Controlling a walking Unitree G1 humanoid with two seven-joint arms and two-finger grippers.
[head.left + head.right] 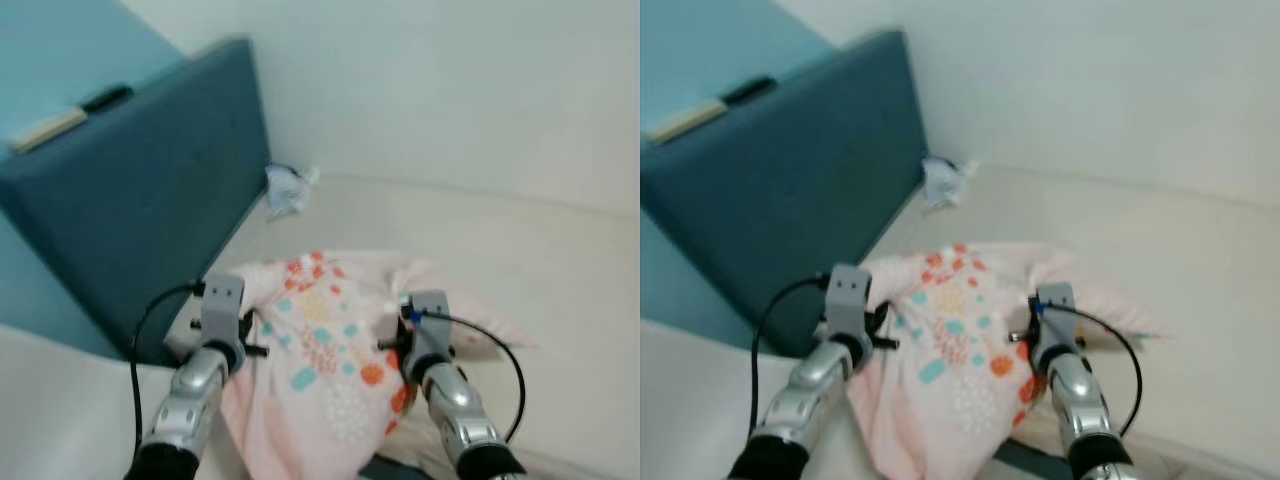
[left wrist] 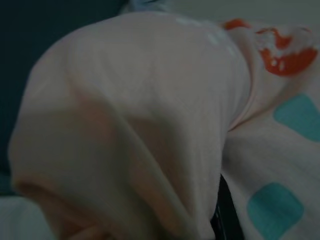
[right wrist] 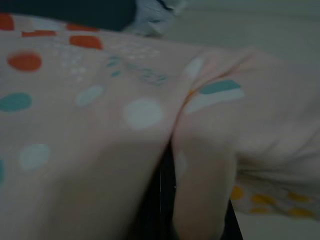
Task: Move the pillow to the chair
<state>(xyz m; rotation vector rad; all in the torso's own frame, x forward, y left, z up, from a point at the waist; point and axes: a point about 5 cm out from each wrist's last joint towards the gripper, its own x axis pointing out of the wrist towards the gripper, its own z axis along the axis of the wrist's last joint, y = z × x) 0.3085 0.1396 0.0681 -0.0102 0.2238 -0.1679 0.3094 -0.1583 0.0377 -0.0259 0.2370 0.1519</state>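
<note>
So no readable labels or text anywhere. Pillow (image 1: 325, 345), pink w/ orange, teal and white blobs, hangs above a cream bed (image 1: 560, 270), held between both arms. Left gripper (image 1: 238, 318) is buried in fabric, so can't tell jaw state; right gripper (image 1: 408, 330) is closed on a fold of fabric. Blue headboard (image 1: 140, 190) on robot's left, crumpled whitish thing (image 1: 288, 188) at its foot, pale wall (image 1: 450, 80) behind.

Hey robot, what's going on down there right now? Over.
Left gripper and right gripper hold the pillow from both sides, left jaw state can't be told. Pillow raised before blue headboard. Crumpled wrapper lies beyond.
</note>
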